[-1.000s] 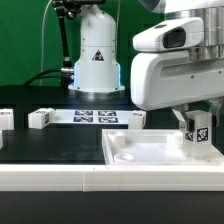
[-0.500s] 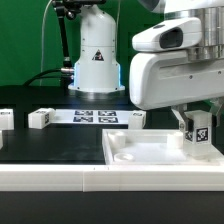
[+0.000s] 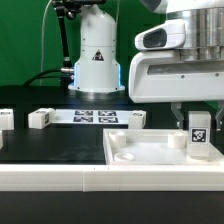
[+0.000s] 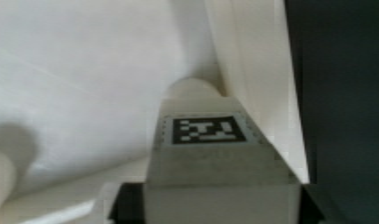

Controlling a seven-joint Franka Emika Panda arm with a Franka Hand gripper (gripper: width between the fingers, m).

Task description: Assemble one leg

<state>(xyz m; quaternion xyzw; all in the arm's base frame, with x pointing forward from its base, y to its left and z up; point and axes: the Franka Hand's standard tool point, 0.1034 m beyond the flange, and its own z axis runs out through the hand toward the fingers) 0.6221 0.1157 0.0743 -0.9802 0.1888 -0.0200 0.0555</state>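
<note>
My gripper (image 3: 199,118) is shut on a leg (image 3: 200,136), a small white oblong block with a black-and-white marker tag on its face. I hold it upright over the near right corner of the large flat white tabletop (image 3: 150,152), its lower end at or just above the surface. In the wrist view the leg (image 4: 212,140) runs out from between my fingers (image 4: 133,200) toward the tabletop's edge (image 4: 257,70). Another leg (image 3: 41,118) lies on the black table at the exterior view's left.
The marker board (image 3: 95,117) lies behind the tabletop, with a white part (image 3: 133,119) at its right end. Another white part (image 3: 5,118) sits at the left edge. The arm's white base (image 3: 95,55) stands at the back. A white ledge (image 3: 50,175) runs along the front.
My gripper has turned with the leg, which stays at the same height and in the same place over the tabletop.
</note>
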